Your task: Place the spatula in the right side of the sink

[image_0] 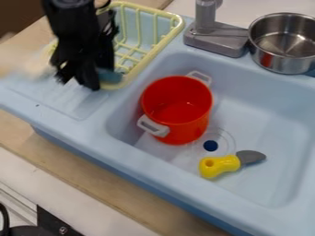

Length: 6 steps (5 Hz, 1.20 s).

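Yellow-handled spatula (225, 164): in sink (265, 115), near right of red pot (178, 108). Probably light, rigid, slick; grasp across handle (215, 168). Gripper (81, 79), far left: partly open.

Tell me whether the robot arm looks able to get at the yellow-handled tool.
Probably yes: the yellow-handled tool lies uncovered, though the red pot stands roughly between it and the end effector.

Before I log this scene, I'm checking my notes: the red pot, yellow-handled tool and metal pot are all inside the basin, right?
The metal pot is outside the basin, beside the faucet, in the camera view; the red pot and yellow-handled tool are inside.
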Each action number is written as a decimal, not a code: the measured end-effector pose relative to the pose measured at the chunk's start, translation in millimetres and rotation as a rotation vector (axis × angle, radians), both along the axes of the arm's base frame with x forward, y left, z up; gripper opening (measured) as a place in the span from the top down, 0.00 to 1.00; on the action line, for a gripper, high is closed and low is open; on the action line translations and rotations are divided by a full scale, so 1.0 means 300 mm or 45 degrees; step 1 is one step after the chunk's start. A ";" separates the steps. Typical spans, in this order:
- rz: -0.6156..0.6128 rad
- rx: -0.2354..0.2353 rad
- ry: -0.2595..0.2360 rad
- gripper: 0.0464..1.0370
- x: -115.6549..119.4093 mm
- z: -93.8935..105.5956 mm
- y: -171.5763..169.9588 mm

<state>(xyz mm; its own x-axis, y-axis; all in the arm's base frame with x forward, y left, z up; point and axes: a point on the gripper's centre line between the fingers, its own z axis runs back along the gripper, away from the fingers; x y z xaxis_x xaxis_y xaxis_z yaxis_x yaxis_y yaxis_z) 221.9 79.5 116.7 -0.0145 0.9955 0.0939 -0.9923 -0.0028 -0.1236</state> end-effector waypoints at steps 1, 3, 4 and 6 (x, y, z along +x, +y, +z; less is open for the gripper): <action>-0.070 0.034 0.061 0.81 -0.018 0.020 0.007; -0.329 0.172 0.106 0.81 0.015 0.135 0.019; -0.574 0.240 0.163 0.81 0.026 0.163 -0.011; -1.230 0.350 0.208 0.81 0.032 0.159 -0.175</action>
